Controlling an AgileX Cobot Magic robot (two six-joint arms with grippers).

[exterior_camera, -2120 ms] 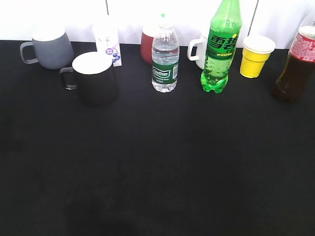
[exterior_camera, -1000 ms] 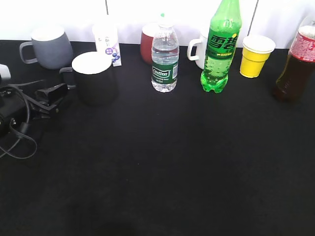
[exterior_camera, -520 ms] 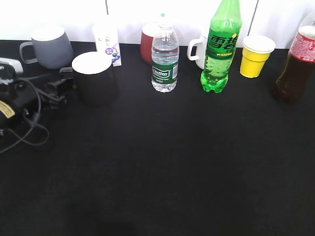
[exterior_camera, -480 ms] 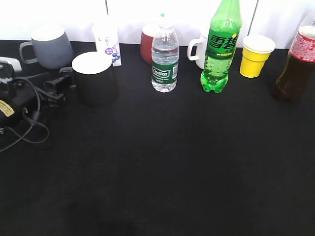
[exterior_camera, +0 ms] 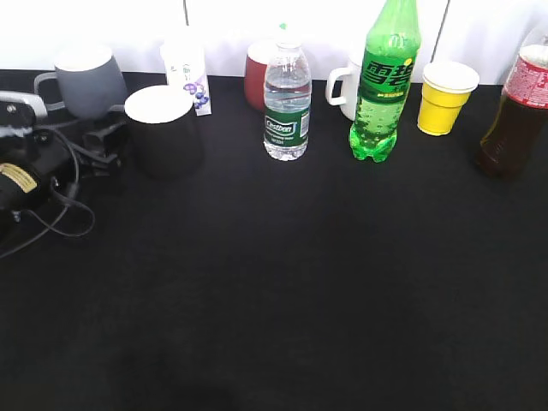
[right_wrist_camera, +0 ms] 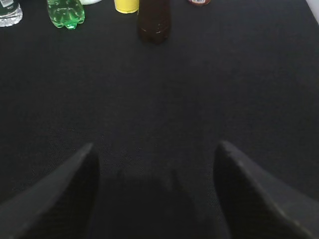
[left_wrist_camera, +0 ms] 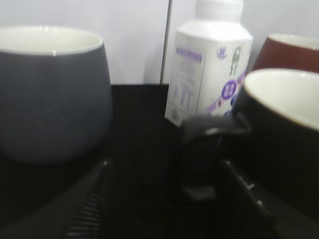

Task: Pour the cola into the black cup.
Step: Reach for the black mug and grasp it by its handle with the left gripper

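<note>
"Where are the big things?"

"The black table [exterior_camera: 282, 282] is under it all. The cola [exterior_camera: 514, 107] stands at the far right edge, well away from my claws."

"And the black cup [exterior_camera: 163, 128]?"

"At the back left. My left claw [exterior_camera: 107, 141] is spread open around its handle [left_wrist_camera: 199, 159], maybe touching. My right claw [right_wrist_camera: 154, 194] is open too, holding nothing."

In the upper middle of the exterior view, the small clear water bottle [exterior_camera: 287, 101] carries a green label with white lettering that reads roughly "C'estbon". To its right, the green soda bottle [exterior_camera: 383, 81] bears large black Chinese characters, "雪碧". The purple print on the white carton [left_wrist_camera: 208, 62] is too blurred to read.
</note>
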